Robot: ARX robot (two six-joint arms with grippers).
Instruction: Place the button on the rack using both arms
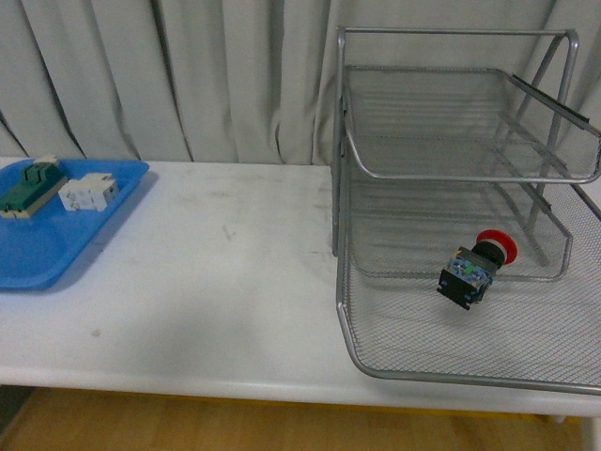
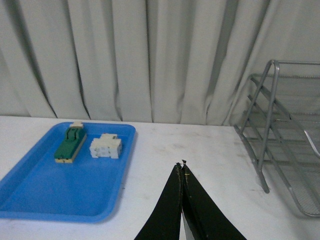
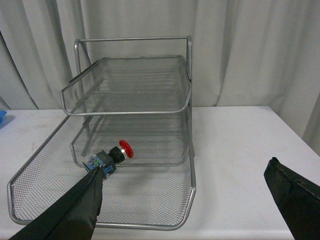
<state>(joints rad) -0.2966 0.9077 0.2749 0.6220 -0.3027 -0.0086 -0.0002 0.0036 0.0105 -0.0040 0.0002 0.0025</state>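
Button: on its side in the rack's lowest mesh shelf.
Right claw: spread wide, holding nothing.
Button to right claw: ahead of it, in line with one finger, not between the two.
Left claw: tips pressed together, empty, above the table between the blue tray and the rack.

Button sideways, lowest tier of rack
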